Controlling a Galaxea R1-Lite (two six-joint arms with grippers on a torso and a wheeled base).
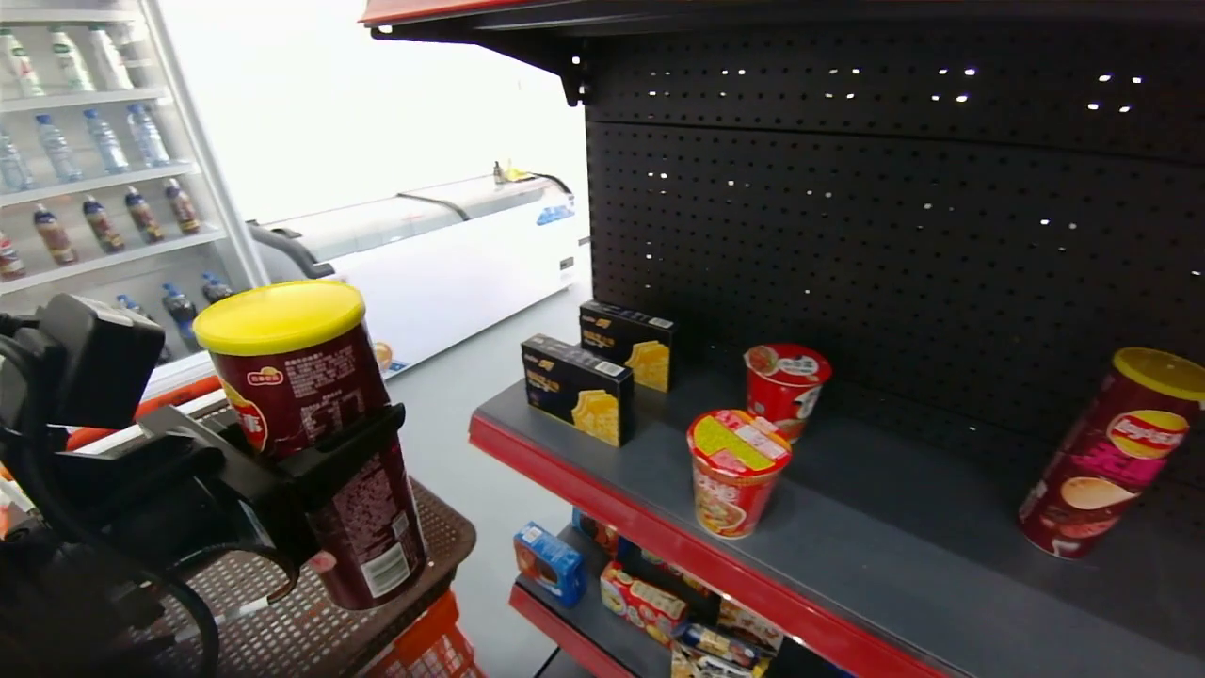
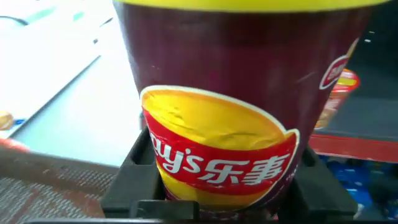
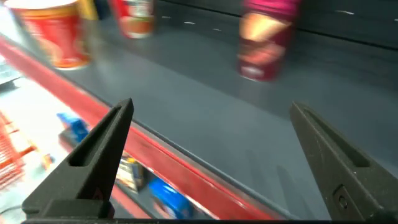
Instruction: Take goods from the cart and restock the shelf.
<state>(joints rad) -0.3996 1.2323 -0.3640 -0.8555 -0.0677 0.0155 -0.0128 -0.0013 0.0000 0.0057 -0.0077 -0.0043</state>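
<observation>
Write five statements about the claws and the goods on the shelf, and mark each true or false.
1. The left claw is shut on a yellow-lidded can. True.
2. The right claw holds a cup. False: it is open and empty.
3. Two black boxes are on the shelf. True.
4. Three cups are on the shelf. False: there are two cups.
5. A second can is already on the shelf. True.
</observation>
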